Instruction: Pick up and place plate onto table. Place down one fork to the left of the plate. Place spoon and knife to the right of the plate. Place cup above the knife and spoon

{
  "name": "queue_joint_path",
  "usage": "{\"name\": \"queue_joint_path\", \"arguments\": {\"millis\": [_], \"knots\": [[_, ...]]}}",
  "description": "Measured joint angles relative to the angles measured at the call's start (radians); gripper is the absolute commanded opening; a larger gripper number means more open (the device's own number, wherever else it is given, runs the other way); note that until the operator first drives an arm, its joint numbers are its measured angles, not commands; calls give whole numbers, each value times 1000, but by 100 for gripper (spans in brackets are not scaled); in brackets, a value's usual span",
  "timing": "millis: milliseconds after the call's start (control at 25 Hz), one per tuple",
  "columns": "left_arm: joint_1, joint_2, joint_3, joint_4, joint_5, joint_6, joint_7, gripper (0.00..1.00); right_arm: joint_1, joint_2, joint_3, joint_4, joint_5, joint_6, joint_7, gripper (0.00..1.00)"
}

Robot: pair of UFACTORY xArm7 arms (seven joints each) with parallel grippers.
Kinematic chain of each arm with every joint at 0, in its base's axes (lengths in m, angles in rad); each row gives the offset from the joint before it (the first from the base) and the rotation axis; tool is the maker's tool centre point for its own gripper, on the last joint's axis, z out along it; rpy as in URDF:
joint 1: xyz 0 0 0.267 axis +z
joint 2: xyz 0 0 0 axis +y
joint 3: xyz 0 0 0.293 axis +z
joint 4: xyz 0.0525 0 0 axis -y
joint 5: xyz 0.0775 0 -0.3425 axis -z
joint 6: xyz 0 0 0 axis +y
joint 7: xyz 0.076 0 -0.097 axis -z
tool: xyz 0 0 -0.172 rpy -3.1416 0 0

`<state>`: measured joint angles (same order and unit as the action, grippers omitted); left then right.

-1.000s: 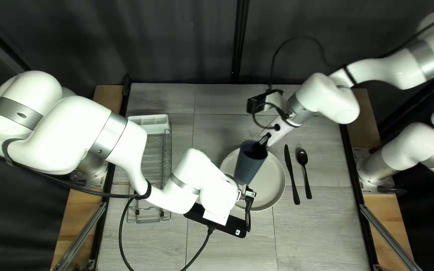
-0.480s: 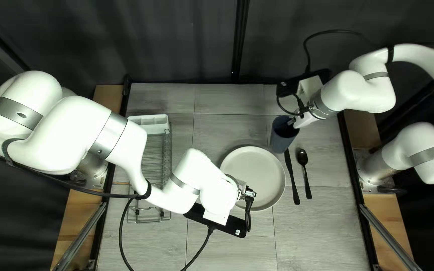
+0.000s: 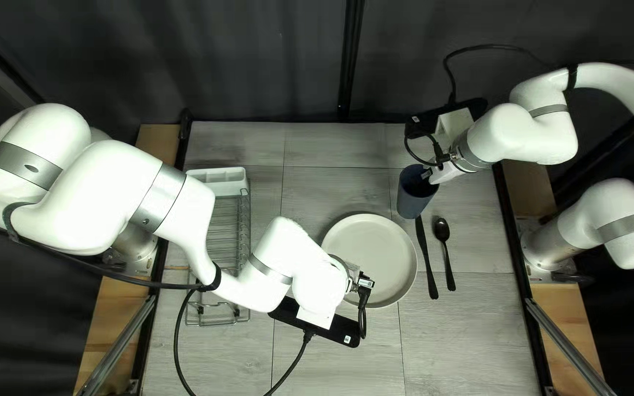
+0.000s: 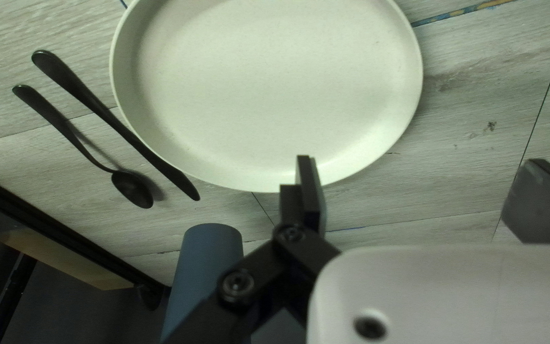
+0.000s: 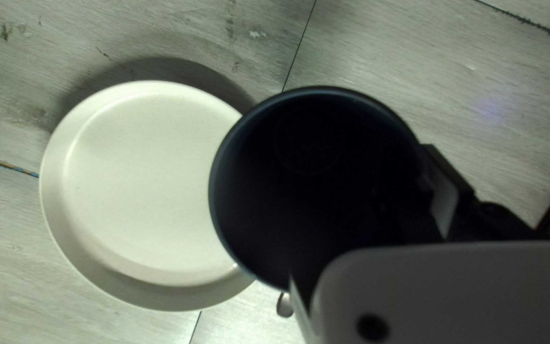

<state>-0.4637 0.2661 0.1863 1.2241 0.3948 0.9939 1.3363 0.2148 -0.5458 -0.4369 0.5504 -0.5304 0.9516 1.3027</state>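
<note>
Under both claws, a wide grey table [image 3: 464, 323]. Running beneath the left arm, back toward that arm's base from the left claw [image 3: 352, 279], a wire dish rack [image 3: 238, 238] with a white tray [image 3: 218, 176] at its far end. Directly ahead of the left claw, partly covered by its black fingers in the left wrist view, a round cream plate [image 3: 376, 253], flat on the table. Between the fingers of the right claw [image 3: 430, 176], a dark blue cup [image 3: 409, 196], mouth up; gripped there, with a finger against it from either side. Hard to tell whether resting on the table or just above. Wide open at the left claw, fingers apart with nothing between them. Off to the side of the left claw, past the plate, and on the near side of the right claw, a black knife [image 3: 426, 257], just beside the plate, blade end close to the cup. Next to it, on the side away from the plate, a black spoon [image 3: 442, 231], bowl end toward the right claw, handle roughly in line with the knife.
</note>
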Motion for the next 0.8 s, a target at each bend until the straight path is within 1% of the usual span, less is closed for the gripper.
{"name": "queue_joint_path", "arguments": {"millis": [160, 320, 440, 640, 800], "knots": [[0, 0, 0, 0, 0, 0, 0, 100, -25, 47, -64, 19, -39, -62, -60, 0], [0, 0, 0, 0, 0, 0, 0, 100, -34, 147, -133, 50, -51, -142, -107, 0], [0, 0, 0, 0, 0, 0, 0, 100, -45, 193, -172, 48, -59, -196, -126, 0], [0, 0, 0, 0, 0, 0, 0, 100, -90, 187, -220, -12, -102, -283, -137, 0], [0, 0, 0, 0, 0, 0, 0, 100, -126, 147, -226, -59, -141, -310, -125, 0]]}}
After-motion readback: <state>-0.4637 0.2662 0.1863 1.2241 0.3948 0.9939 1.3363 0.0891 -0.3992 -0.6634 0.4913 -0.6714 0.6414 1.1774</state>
